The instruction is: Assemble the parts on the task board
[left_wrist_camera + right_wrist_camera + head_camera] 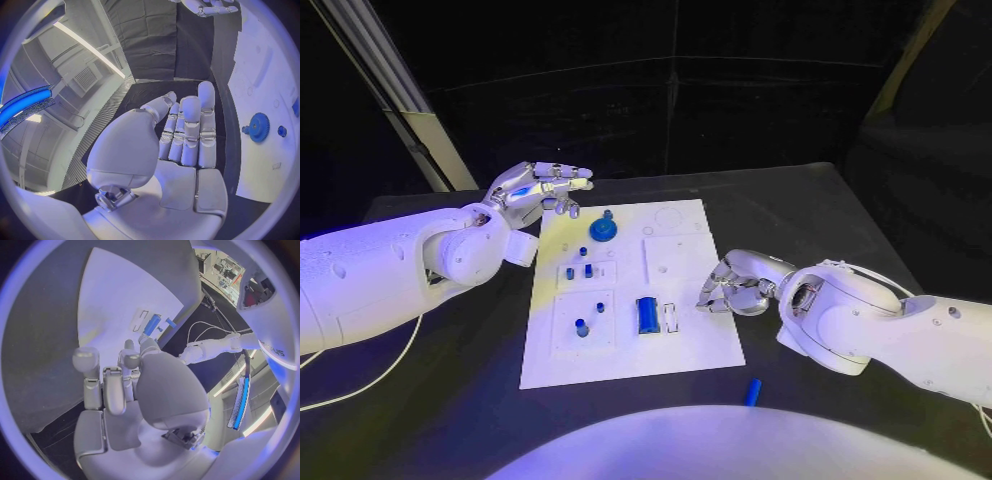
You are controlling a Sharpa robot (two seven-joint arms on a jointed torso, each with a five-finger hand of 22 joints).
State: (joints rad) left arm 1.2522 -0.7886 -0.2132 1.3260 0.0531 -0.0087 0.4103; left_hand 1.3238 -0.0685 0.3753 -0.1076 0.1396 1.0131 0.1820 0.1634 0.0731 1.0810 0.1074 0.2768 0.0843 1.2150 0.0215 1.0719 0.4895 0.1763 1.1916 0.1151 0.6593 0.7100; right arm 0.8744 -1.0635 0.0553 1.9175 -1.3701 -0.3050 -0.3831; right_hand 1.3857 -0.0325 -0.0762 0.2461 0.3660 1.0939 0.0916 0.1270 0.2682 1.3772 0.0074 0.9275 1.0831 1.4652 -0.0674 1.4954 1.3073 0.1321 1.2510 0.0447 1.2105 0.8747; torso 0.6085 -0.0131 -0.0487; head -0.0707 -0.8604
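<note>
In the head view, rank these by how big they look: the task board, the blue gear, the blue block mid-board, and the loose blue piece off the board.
1. task board
2. blue block, upright rectangle
3. blue gear, close to the block, so unsure
4. loose blue piece, though nearer the camera

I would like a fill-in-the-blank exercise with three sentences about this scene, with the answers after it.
1. The round blue gear stands on the white task board near the robot's ____ hand.
2. A small blue stick lies off the board, on the ____ table.
3. The left hand holds ____.

Missing words: left; black; nothing
</note>
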